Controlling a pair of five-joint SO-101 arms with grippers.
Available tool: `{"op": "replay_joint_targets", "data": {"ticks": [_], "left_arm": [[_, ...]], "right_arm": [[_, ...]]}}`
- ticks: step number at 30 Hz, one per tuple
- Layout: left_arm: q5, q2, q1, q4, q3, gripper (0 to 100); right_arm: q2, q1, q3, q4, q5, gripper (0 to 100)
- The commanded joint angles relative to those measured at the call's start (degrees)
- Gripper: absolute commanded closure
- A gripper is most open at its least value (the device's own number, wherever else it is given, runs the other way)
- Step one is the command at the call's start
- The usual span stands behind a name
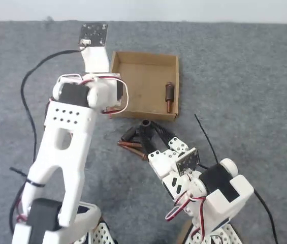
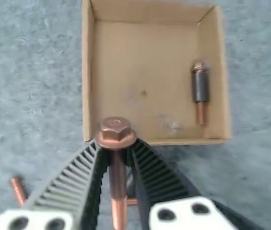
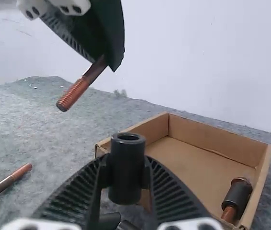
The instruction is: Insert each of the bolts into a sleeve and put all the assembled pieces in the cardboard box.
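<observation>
The left gripper (image 2: 115, 149) is clamped on a bolt (image 2: 117, 172). The hex head sits just past the fingertips and the threaded shank runs back between the fingers. Just beyond the tips lies the box (image 2: 89, 72). Inside it, one assembled piece (image 2: 200, 91) lies flat along the side wall farther from this gripper. The right gripper (image 3: 125, 178) grips a sleeve (image 3: 126, 151) upright, with its bore facing up. The left gripper hangs above and a little ahead of it. The bolt's threaded end slants down to one side of the sleeve without touching it. Close beside the right gripper's fingers, spare sleeves (image 1: 129, 133) and loose bolts (image 1: 131, 146) lie on the carpet (image 1: 245, 76), just outside the box's near wall.
</observation>
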Motion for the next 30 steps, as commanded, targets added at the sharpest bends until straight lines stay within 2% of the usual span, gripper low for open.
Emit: {"op": "replay_joint_targets", "data": {"ticks": [1,4,12,17,20,30], "left_arm": [[6.2,-6.1,0.0,-2.6,-2.0,99],[7.2,-9.1,0.0,-9.1,4.3,99],[7.4,-21.9,1.3,-36.3,29.4,99],[7.2,-30.6,6.1,-48.7,42.3,99],[7.2,-35.8,7.9,-51.8,47.6,99],[7.2,-58.2,8.4,-51.8,62.1,99]], "right_arm": [[0.0,-2.2,1.3,0.3,-0.6,99.2],[0.0,-4.7,1.3,1.2,-0.6,99.2],[0.0,-6.5,-1.1,2.5,-0.8,99.2],[0.0,-6.5,-4.9,10.9,-3.3,99.2],[0.0,-6.5,-5.1,11.1,-3.3,99.2],[0.0,-6.5,-5.0,11.1,-3.3,99.2]]}}
